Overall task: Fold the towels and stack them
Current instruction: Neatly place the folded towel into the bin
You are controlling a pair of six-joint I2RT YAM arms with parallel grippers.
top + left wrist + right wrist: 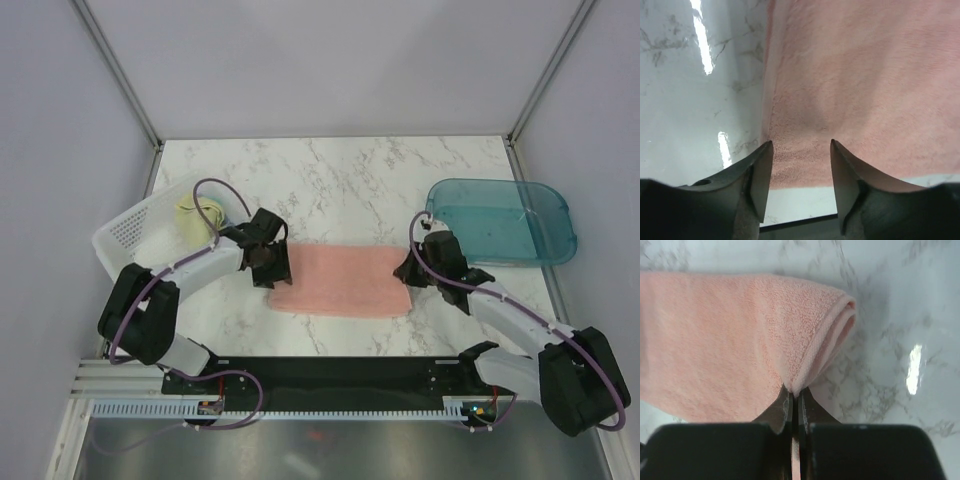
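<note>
Salmon-pink towel (715,335): matt terry cloth, fuzzy loops noted. Desk (340,180): marble-patterned, smooth, glossy; glare is reflected. Tray (500,225): teal translucent plastic, smooth. Basket (125,232): white perforated plastic. Left tool (801,145): dark, matt finish is seen.

The left pincer (801,143) gapes over salmon-pink towel (865,75)

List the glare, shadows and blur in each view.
Top external: even, soft light, no strong glare on the marble table. Left wrist: two bright glare streaks on the marble left of the pink towel, whose pile looks slightly soft; a dim shadow lies on it just ahead of the jaws. Right wrist: one glare patch on the marble at right; the towel's terry loops are sharp.
</note>
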